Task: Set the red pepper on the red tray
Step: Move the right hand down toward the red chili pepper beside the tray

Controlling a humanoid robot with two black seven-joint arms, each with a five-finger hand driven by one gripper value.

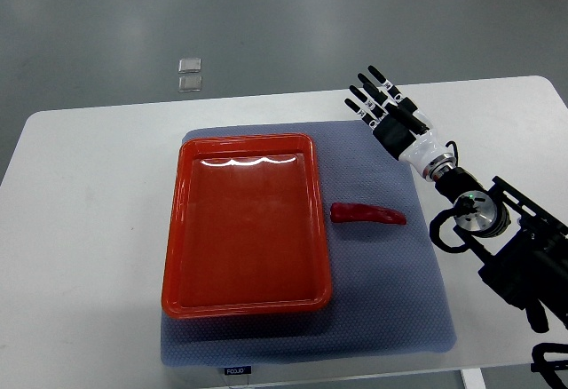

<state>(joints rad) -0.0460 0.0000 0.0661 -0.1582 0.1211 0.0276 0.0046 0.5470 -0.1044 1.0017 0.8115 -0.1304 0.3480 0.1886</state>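
A red pepper (367,215) lies flat on the blue-grey mat (390,291), just right of the red tray (246,223), its stem end toward the tray. The tray holds nothing. My right hand (380,105) hovers over the mat's far right corner, above and beyond the pepper, fingers stretched out and holding nothing. Its arm (497,238) comes in from the lower right edge. The left arm does not show.
The mat covers the middle of a white table (89,229). Two small clear squares (189,73) lie on the grey floor past the table's far edge. A small dark label (237,370) sits at the mat's front edge.
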